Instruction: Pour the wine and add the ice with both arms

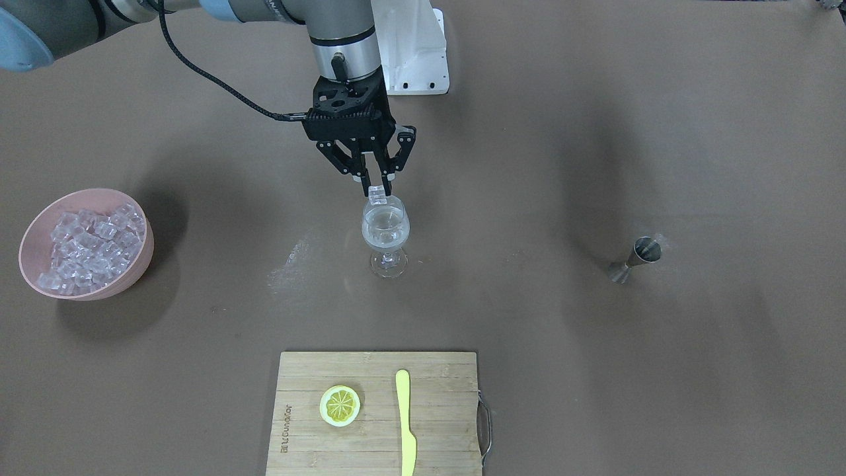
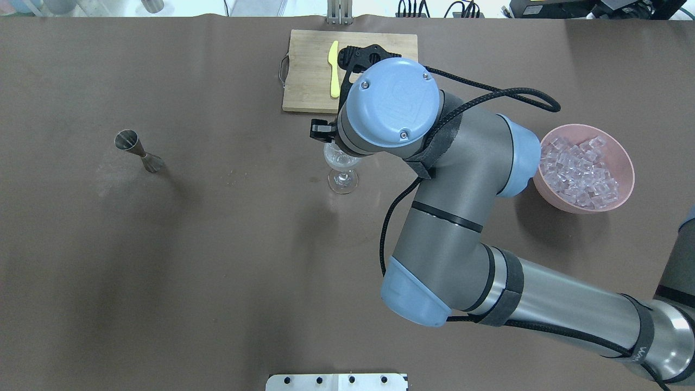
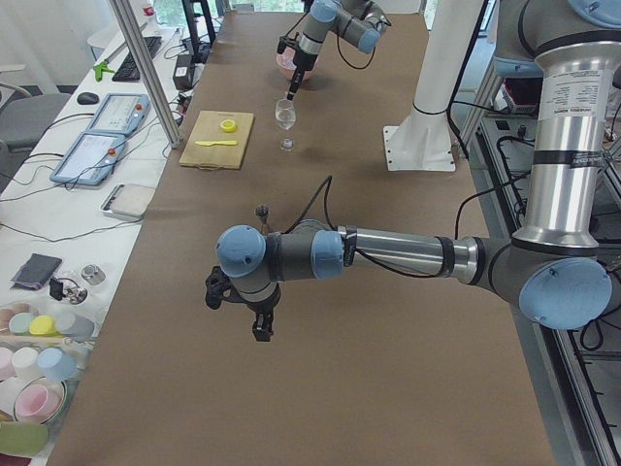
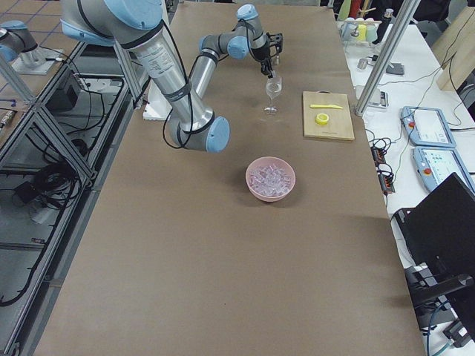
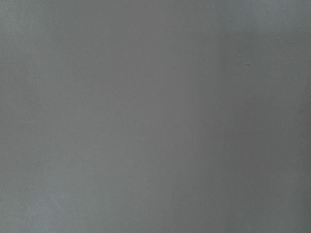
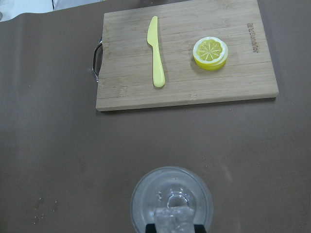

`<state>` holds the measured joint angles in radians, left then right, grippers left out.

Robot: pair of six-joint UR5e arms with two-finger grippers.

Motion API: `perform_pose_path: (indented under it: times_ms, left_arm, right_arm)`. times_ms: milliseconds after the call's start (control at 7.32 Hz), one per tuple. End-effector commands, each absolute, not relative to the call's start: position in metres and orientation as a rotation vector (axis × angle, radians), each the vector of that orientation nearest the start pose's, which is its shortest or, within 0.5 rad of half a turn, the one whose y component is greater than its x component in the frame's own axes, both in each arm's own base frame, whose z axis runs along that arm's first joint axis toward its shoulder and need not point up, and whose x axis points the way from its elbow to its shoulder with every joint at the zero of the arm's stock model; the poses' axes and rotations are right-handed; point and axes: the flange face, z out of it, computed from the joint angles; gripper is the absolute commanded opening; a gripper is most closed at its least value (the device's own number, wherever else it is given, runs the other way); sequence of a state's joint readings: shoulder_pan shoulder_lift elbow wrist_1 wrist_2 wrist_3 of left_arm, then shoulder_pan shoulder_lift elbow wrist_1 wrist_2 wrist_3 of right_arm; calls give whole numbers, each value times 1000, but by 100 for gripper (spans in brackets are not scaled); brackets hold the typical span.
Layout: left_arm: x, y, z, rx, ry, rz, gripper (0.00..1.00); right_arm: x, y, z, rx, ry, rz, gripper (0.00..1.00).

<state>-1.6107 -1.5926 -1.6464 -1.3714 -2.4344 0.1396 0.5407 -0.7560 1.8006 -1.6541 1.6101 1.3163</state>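
Pink bowl (image 1: pixel 144 254) holds ice (image 1: pixel 89 248); right gripper (image 1: pixel 375 187) pinches a cube (image 1: pixel 377 194) above the glass (image 1: pixel 385 228); left gripper (image 3: pixel 261 331) unreadable.

- My table (image 1: pixel 595 363) is covered in a plain brown sheet.
- A wooden cutting board (image 1: pixel 443 410) lies flat at the table's far edge from me, with lettering printed along one short end.
- A metal handle (image 1: pixel 486 430) sits on the board's other short end.
- A yellow lemon slice (image 1: pixel 340 404) lies flat on the board, cut face up, nearer the lettered end.
- A pale yellow knife (image 1: pixel 404 423) lies flat on the board, between the slice and the handle and touching neither.
- A white metal stand (image 1: pixel 416 53) is bolted down at my edge of the table.
- On a white side bench beyond the board lie two tablets (image 3: pixel 110 114), a shallow grey tray (image 3: pixel 128 199) and pastel cups (image 3: pixel 39 340).
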Motion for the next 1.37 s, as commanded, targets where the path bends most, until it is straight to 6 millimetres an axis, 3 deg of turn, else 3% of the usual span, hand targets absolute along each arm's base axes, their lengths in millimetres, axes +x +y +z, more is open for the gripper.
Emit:
perform_pose_path:
  times_ms: [0,137,273,820,957,1093,1230]
  left_arm:
    - [-77,-489,625,-20,868,48,99]
    - [-77,-489,625,-20,868,48,99]
    - [-77,-488,626,-21,868,49,99]
    - [-77,-488,626,-23,868,47,99]
    - [-77,-488,627,-25,867,45,99]
    - [-77,-487,629,-31,867,41,99]
    - [-78,-486,630,-38,861,34,99]
  right_arm:
    - [-492,-445,87,339,-894,245,0]
    - [-491,-446,86,341,-894,247,60]
    - [-489,-448,86,370,-884,261,100]
    - [-479,-452,81,369,-898,250,100]
    - [-452,-473,82,340,-919,236,100]
    - [-404,-492,96,284,-952,195,100]
    - [-352,-499,126,252,-968,151,100]
